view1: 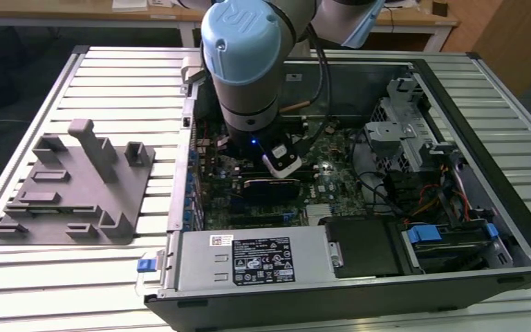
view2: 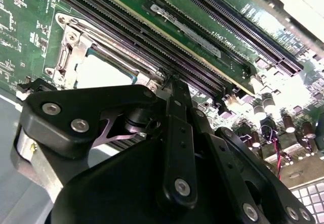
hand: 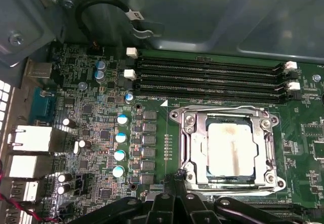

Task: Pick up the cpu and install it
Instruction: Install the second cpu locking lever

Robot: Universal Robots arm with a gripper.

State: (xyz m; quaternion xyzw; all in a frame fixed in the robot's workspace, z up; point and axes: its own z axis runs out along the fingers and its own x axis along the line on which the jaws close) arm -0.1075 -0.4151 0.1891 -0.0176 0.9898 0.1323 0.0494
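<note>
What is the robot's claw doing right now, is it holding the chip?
Gripper: holding nothing; fully shut. It hangs just beside the socket, where the cpu already sits inside the metal frame.

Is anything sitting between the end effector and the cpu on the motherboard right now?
Nothing visible does. In the first wrist view the cpu lies flat inside the socket frame, its top uncovered, and the end effector hangs just beside the frame's edge with only bare board between them.
</note>
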